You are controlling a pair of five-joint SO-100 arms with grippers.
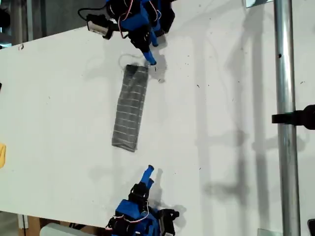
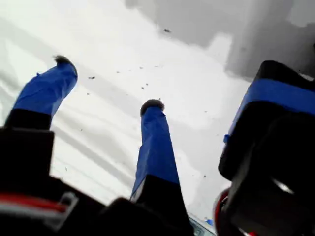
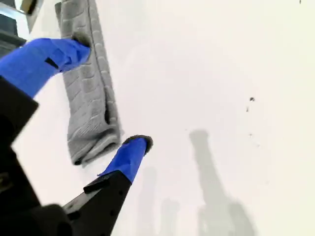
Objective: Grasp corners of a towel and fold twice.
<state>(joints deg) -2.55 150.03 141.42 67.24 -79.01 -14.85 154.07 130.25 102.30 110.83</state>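
Looking risky: the towel (image 1: 130,109) lies as a narrow folded strip mid-table, my second gripper (image 3: 112,91) spread wide over its end, my first gripper (image 2: 108,82) open over bare table, so a shallow pinch could catch only the top layer and unfold it.

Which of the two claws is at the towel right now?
My second claw, at the top of the exterior view: open, straddling the folded towel's end. My first claw sees only bare table.
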